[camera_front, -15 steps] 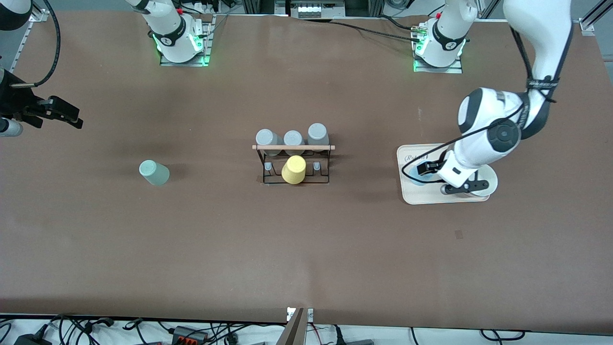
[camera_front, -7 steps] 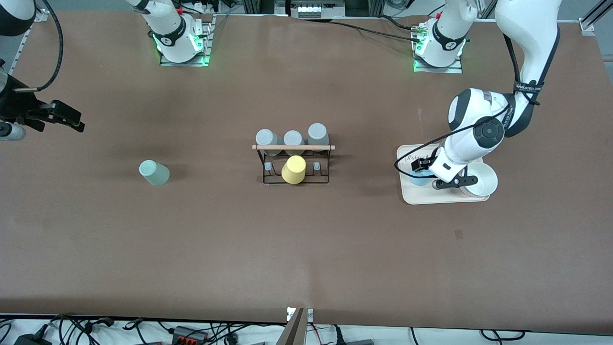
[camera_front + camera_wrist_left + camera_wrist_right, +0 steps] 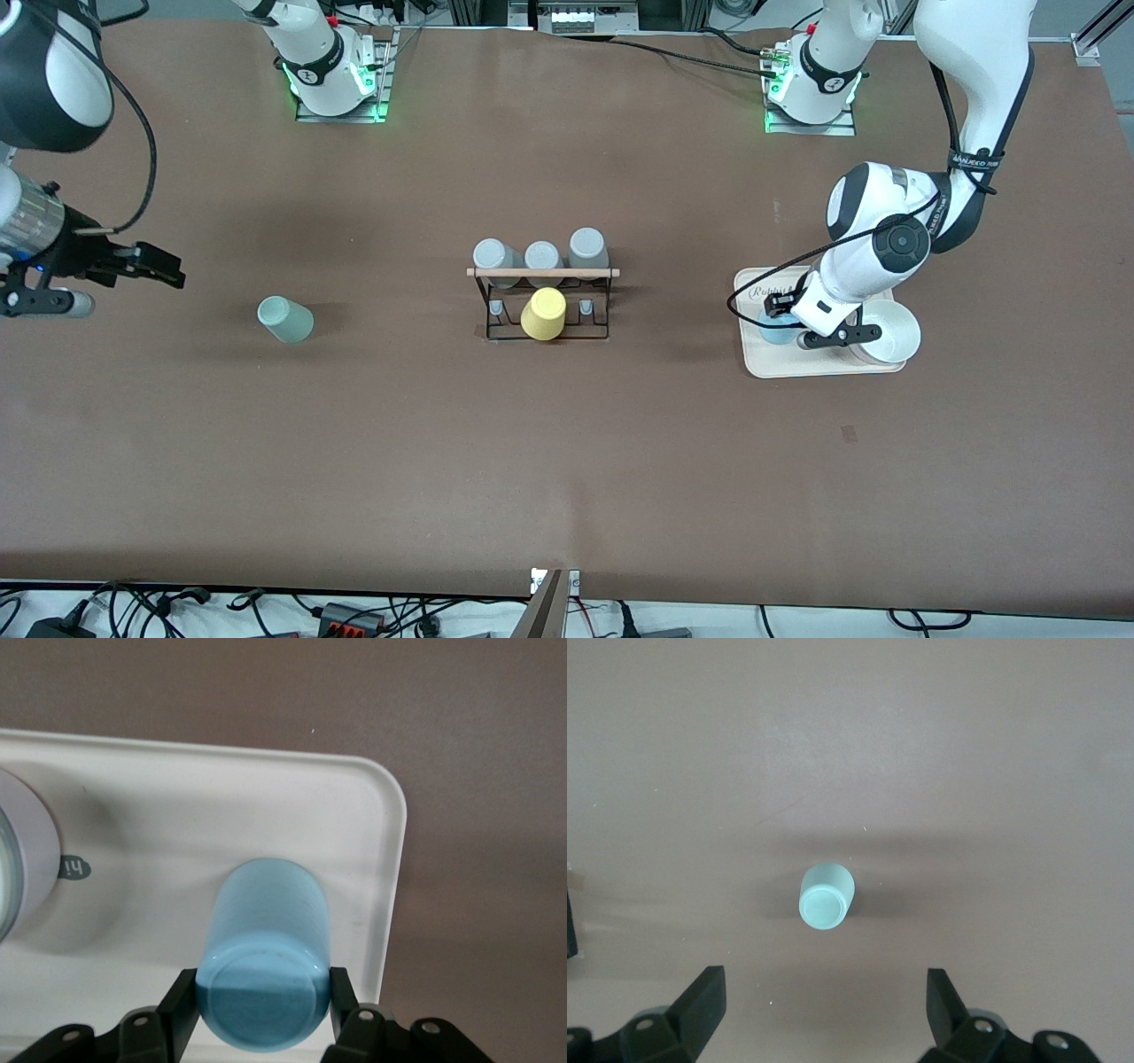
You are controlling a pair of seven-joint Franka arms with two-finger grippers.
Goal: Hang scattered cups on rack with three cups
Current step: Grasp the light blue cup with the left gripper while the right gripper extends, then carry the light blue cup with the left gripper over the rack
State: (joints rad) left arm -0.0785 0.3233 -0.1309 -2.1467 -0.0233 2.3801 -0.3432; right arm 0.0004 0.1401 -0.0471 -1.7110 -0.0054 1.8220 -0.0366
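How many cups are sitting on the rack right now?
4: three grey cups in a row along the rack, on its side farther from the front camera, and one yellow cup on the nearer side. None seems hidden.

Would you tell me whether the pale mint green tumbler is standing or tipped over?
Standing, base up: the pale mint green tumbler shows a closed flat top in the right wrist view.

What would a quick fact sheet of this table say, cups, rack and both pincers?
blue cup: upside down on white tray, left pincer fingers at its sides
mint cup: upside down on the table, toward the right arm's end
right pincer: open, in the air over table
rack: mid-table, holds three grey cups and a yellow cup
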